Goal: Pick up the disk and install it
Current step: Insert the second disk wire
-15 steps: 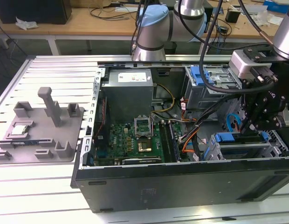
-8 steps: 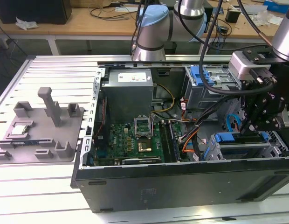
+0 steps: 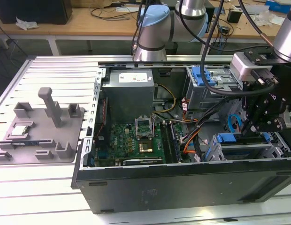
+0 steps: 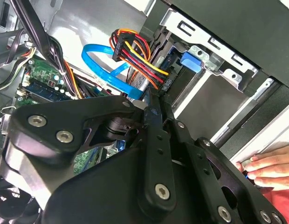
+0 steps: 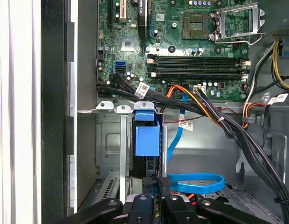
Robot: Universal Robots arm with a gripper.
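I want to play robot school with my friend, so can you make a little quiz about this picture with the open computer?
1. True or false: in the exterior view, the black robot gripper hangs over the green motherboard.
2. What colour is the flat looped cable lying near the gripper in the first wrist view? A) red B) blue C) white
3. Fill in the gap: in the second wrist view, a person's ____ shows beside the black computer case.

Key:
1. False. It hangs over the silver metal drive cage at the exterior view's right.
2. B
3. hand
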